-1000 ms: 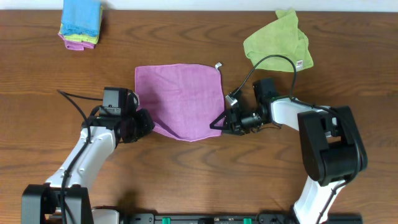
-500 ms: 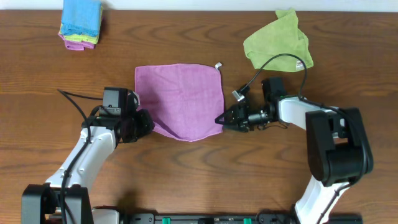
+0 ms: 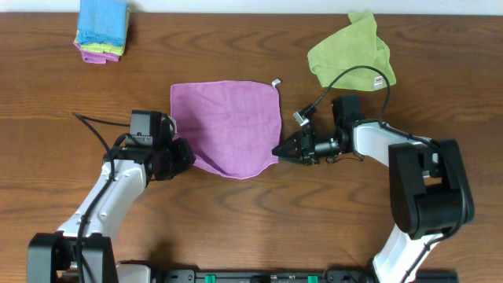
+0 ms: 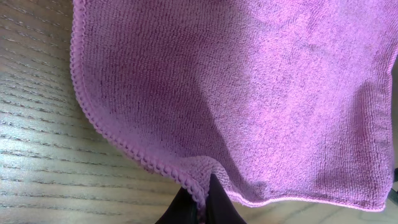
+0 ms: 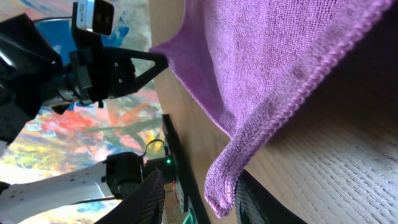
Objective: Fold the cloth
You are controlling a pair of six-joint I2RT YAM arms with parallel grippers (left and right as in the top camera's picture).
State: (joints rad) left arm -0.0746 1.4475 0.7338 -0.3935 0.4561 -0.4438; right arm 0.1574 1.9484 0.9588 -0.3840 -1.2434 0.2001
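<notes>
- The cloth [image 3: 228, 122] lies on the tabletop [image 3: 236, 228] with its near edge raised at the tools, to the left of the green cloth [image 3: 350, 55] and nearer the robot, well apart from it.
- It is roughly square with no marked long axis. The edge farthest from the green cloth's row bows toward the arms.
- The left tool [image 3: 187, 156] is at the cloth corner farthest from the green cloth. In the left wrist view the fingers are together on the hem, which puckers at the pinch, so it reads as clamped on the cloth.
- The right tool [image 3: 280, 150] is at the near corner on the green cloth's side. In the right wrist view the fingers stand apart with the curled corner hanging between them and a gap showing on one side. It is not clamped as far as can be seen.
- Key relation: both tools sit on the same edge, one per corner, and the rest of the cloth stretches away from them toward the green cloth's row. Each arm is nearest its own corner.
- Judgement: the right tool needs to close before any further lift. The fold would then carry this edge over to the opposite one.
- Surface: lilac microfibre with fine pile and a stitched hem. A white tag [image 3: 277, 82] sits at the corner closest to the green cloth.
</notes>
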